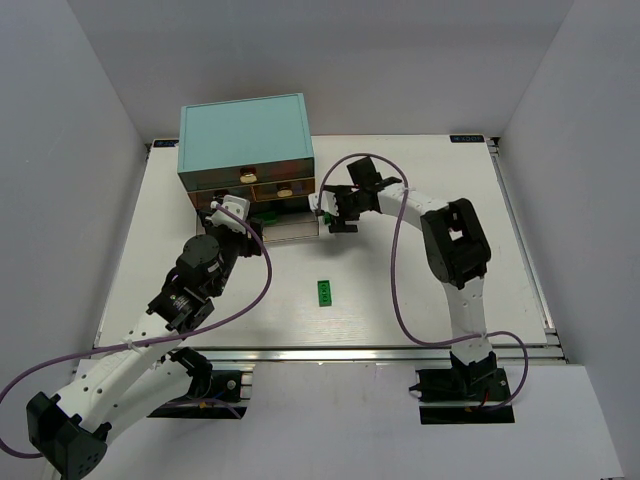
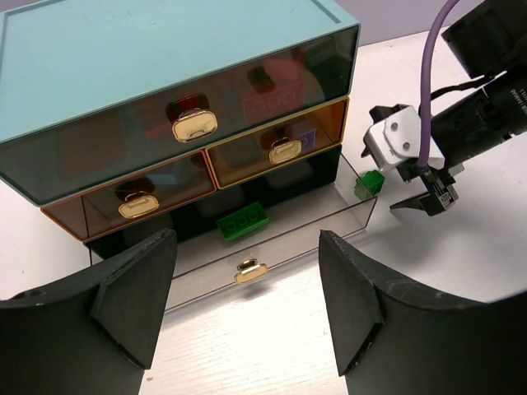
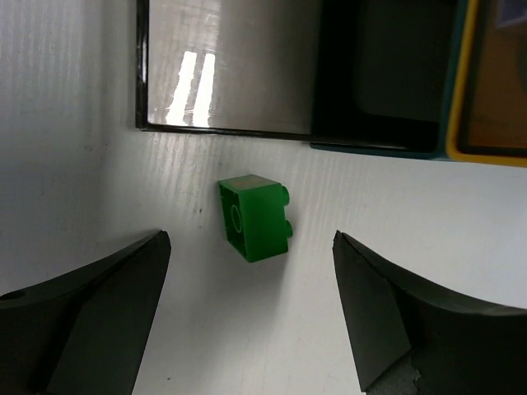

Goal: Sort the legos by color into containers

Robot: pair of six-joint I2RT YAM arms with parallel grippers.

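The bottom drawer (image 2: 329,226) of the teal cabinet (image 1: 242,135) stands pulled out, with a long green lego (image 2: 242,222) inside it. A small green lego (image 3: 255,216) lies on its side on the white table just outside that drawer's right wall (image 3: 222,127); it also shows in the left wrist view (image 2: 370,183). My right gripper (image 3: 251,255) hovers open over this small lego, without touching it. My left gripper (image 2: 247,284) is open and empty in front of the drawer's knob (image 2: 250,271). Another green lego (image 1: 324,292) lies mid-table. Reddish shapes (image 2: 268,103) show dimly through the top drawer's front.
The two middle drawers (image 2: 284,148) and the wide top drawer (image 2: 191,123) are shut. My right arm's purple cable (image 1: 398,260) loops over the table's right half. Both grippers (image 1: 232,212) (image 1: 324,214) sit close together at the cabinet's front.
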